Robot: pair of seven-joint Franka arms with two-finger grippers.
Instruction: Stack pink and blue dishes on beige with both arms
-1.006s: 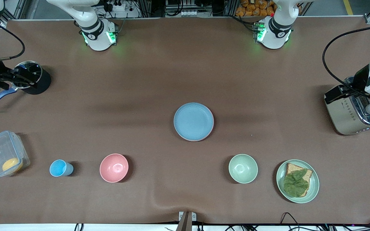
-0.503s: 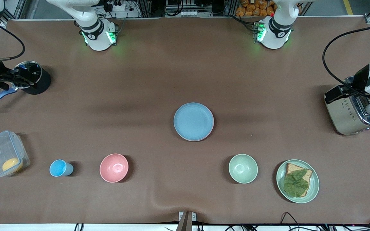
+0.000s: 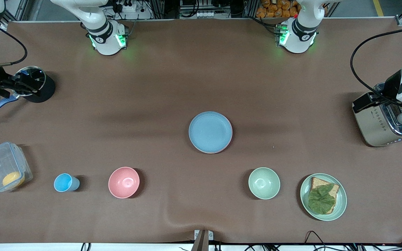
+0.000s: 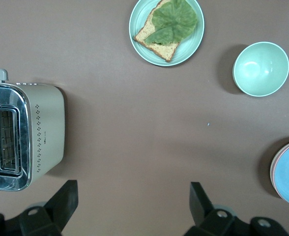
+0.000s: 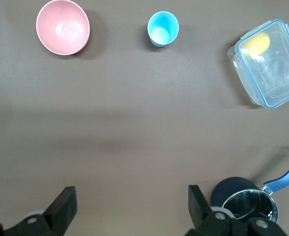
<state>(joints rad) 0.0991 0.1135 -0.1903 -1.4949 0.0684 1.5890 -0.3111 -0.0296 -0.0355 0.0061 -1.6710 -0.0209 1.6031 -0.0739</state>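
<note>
Left claw (image 4: 130, 206) open, empty, blue plate (image 3: 210, 131) topping pink-rimmed stack

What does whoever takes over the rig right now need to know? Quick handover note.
Left gripper: open, holding nothing, up over the toaster end of the table.
Right gripper: open, holding nothing, up near the pot.
Plates: the blue plate tops a stack mid-table; a pink plate rim shows under it. The beige plate can't be seen, presumably at the bottom.
Done: stacking looks finished.
Left: confirm the beige plate is underneath; both arms wait.
</note>
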